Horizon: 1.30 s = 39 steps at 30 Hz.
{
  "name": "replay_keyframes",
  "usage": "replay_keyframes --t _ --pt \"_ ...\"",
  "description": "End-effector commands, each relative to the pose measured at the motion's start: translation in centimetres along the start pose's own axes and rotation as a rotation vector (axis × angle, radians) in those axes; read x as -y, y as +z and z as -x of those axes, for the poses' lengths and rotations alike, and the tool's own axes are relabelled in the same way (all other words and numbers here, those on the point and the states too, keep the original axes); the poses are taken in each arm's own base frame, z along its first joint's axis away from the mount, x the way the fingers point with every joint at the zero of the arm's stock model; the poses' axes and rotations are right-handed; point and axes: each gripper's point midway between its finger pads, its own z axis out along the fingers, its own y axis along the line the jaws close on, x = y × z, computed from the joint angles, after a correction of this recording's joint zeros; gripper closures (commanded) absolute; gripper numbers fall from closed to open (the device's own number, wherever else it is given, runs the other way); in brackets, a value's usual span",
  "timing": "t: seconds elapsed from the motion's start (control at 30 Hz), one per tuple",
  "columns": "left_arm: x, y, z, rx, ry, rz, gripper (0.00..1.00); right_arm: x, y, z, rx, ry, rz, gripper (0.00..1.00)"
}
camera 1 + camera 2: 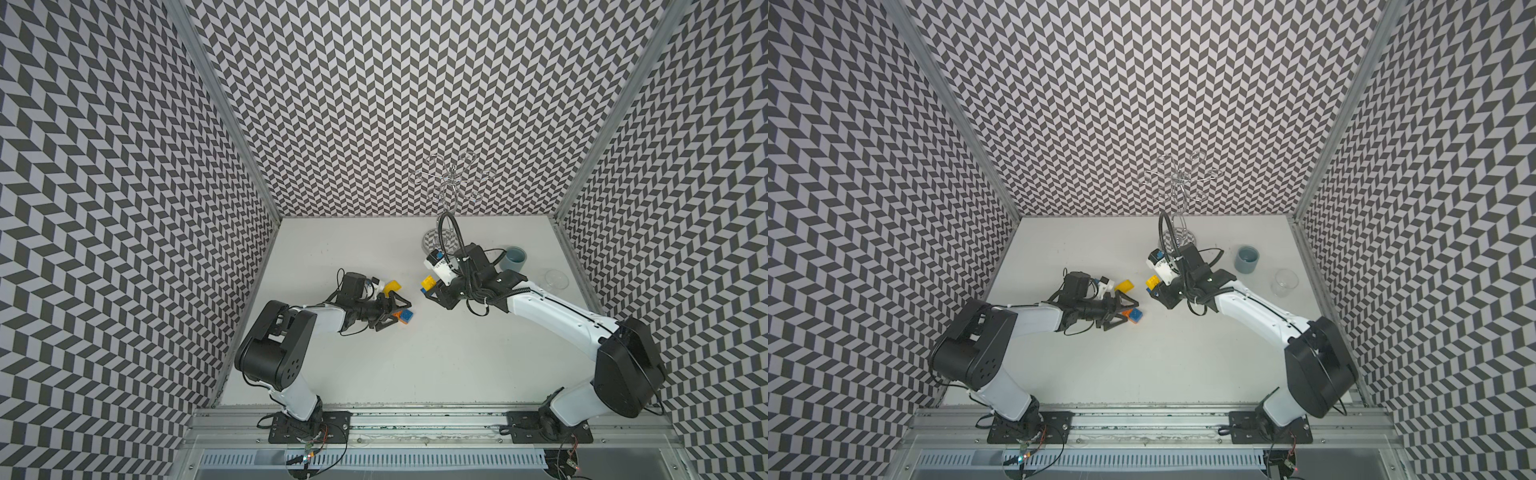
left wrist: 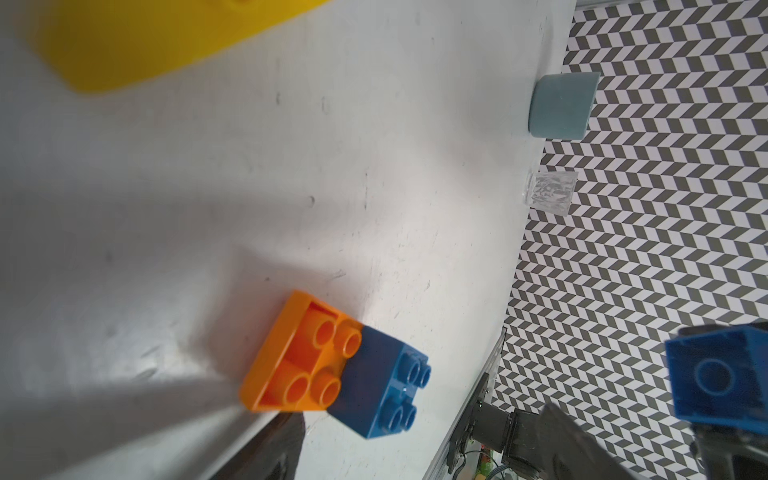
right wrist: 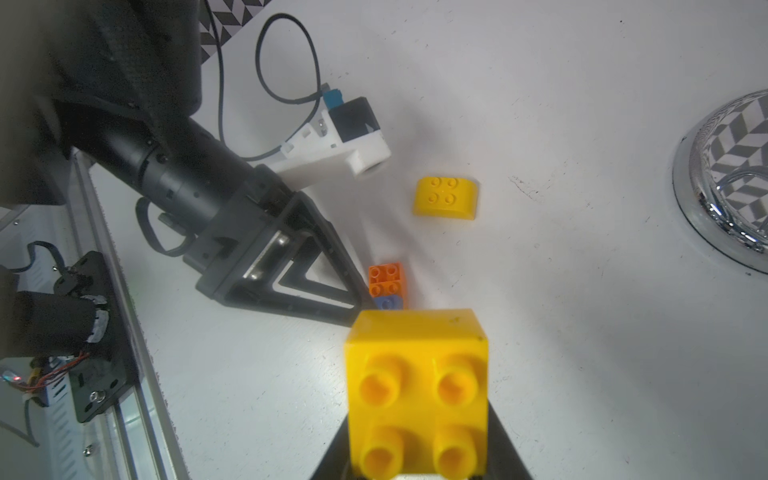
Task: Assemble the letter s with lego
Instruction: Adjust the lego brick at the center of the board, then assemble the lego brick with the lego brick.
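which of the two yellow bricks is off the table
The square yellow brick clamped in the right gripper, held above the table. The other yellow brick, with rounded ends, lies loose on the table.

orange brick [image 2: 291, 365] | flat on desk [image 2: 249, 208], studs up, blue brick [image 2: 382, 390] stacked on one end || rounded yellow brick [image 3: 445, 198] | alone nearby, studs up || square yellow brick [image 3: 417, 390] + second blue brick [image 2: 715, 374] | together, raised off desk

Grey cup [image 1: 514, 259] at table's [image 1: 415, 365] two o'clock; clear glass [image 1: 556, 279] just beside it; wire stand [image 1: 451, 180] at twelve o'clock.
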Motion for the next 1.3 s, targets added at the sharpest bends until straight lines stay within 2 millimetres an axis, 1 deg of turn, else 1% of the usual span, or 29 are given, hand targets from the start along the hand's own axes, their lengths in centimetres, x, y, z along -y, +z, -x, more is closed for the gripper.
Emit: replay_keyframes --t 0.0,0.1,0.13,0.2,0.3,0.37,0.4,0.47,0.6,0.7,0.97,1.17,1.27 --pt "0.9 -0.5 0.9 -0.001 0.053 -0.008 0.10 -0.6 -0.4 1.3 0.037 -0.026 0.036 0.76" --pt "1.5 -2.1 1.0 0.007 0.082 0.000 0.10 -1.1 0.2 1.9 0.022 0.008 0.053 0.76" --pt "1.7 -2.9 1.2 0.022 0.090 0.001 0.10 -1.4 0.5 2.0 0.012 0.017 0.047 0.76" --pt "1.6 -5.2 2.0 0.075 0.098 0.011 0.09 -1.5 1.5 2.1 -0.031 0.057 0.006 0.76" --pt "0.6 -9.0 4.1 0.203 0.116 0.070 0.09 -1.9 3.0 2.0 -0.099 0.183 -0.039 0.79" --pt "-0.1 -11.2 5.7 0.289 0.142 0.129 0.09 -2.3 3.8 2.0 -0.120 0.256 -0.082 0.79" --pt "-0.1 -12.2 6.4 0.322 0.152 0.144 0.09 -2.6 4.2 2.0 -0.126 0.282 -0.105 0.79" --pt "-0.1 -13.2 7.3 0.361 0.159 0.156 0.09 -3.5 5.1 1.7 -0.149 0.305 -0.120 0.79" --pt "0.3 -13.3 7.5 0.366 0.173 0.128 0.09 -4.5 7.6 0.1 -0.208 0.282 -0.153 0.79" --pt "0.6 -13.3 7.3 0.357 0.183 0.118 0.09 -5.0 8.9 -0.7 -0.231 0.231 -0.168 0.79" --pt "1.3 -13.3 7.1 0.348 0.196 0.091 0.08 -3.0 10.1 -2.2 -0.268 0.180 -0.263 0.79" --pt "1.6 -13.0 7.3 0.334 0.187 0.058 0.08 -1.9 10.4 -1.9 -0.267 0.150 -0.322 0.79" --pt "1.5 -12.8 7.5 0.329 0.180 0.053 0.08 -1.9 10.7 -2.1 -0.279 0.141 -0.318 0.79"
